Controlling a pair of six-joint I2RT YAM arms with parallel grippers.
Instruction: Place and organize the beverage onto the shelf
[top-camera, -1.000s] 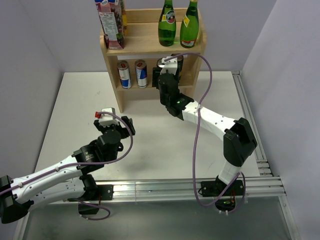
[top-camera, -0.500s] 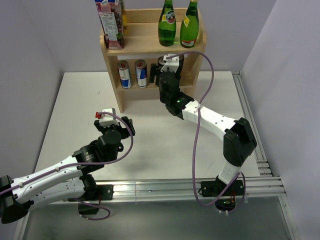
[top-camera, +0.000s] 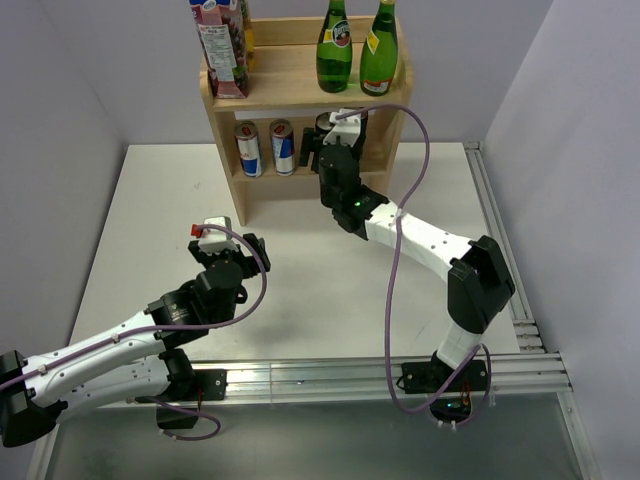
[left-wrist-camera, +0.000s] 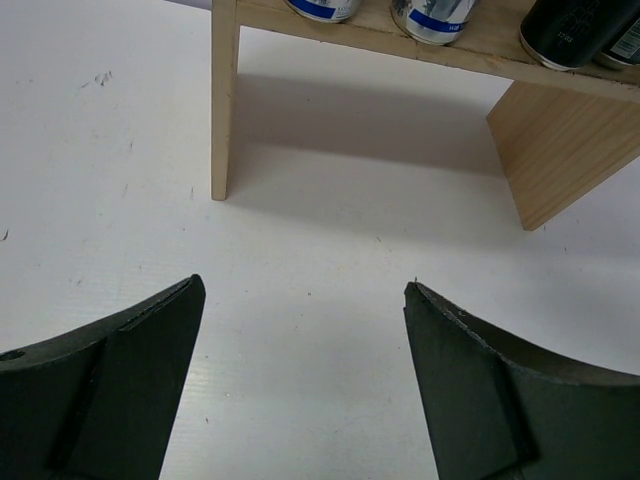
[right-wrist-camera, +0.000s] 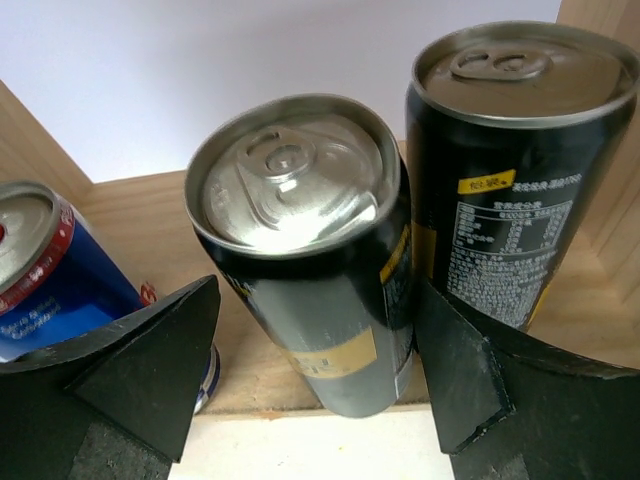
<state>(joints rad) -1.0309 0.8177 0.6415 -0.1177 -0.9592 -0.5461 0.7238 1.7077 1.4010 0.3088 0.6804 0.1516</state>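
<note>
We are looking at the shelf (top-camera: 283, 80) standing at the far end of the white surface (top-camera: 300, 270). Its top tier is carrying a red carton (top-camera: 222, 50) on the left and 2 green bottles (top-camera: 335, 50) (top-camera: 379, 50) on the right. The lower tier is holding 2 blue cans (top-camera: 249, 148) (top-camera: 282, 146), then a black can (right-wrist-camera: 310, 270) and a second black can (right-wrist-camera: 510, 190).

The right arm (top-camera: 420, 235) is reaching into the lower tier. The right jaws are standing open on either side of the black can, gripping nothing. That can is resting on the board, and the second black can is crowding in just beside the right finger.

The overhead view is mostly hiding both black cans behind the arm, while the right wrist view is showing them plainly. The left arm (top-camera: 150, 330) is hovering over the surface, and the left jaws are standing wide and empty, facing the shelf.
</note>
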